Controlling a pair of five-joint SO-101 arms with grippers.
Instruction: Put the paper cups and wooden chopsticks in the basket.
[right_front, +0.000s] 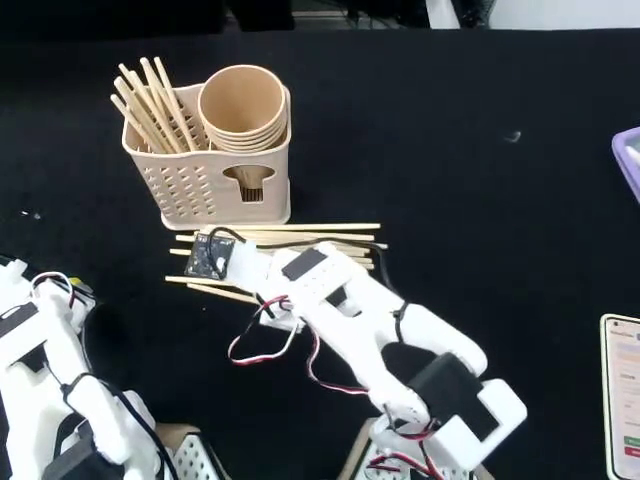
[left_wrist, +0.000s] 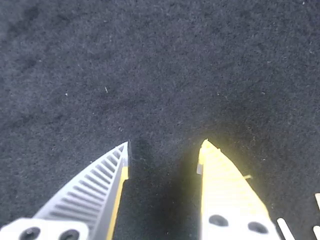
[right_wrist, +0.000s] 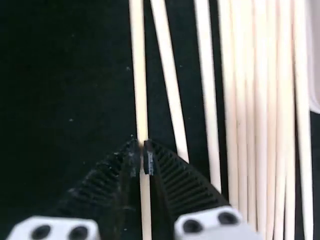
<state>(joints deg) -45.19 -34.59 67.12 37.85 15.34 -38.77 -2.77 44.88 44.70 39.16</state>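
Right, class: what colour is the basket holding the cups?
The basket is beige; the high view shows it best.

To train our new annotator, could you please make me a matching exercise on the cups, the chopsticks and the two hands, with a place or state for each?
Things:
1. paper cups
2. loose chopsticks
3. left hand
4. right hand

Places or states:
a. shut on a single chopstick
b. stacked inside the basket
c. open over bare black cloth
d. lying flat in front of the basket

Pairs: 1-b, 2-d, 3-c, 4-a.
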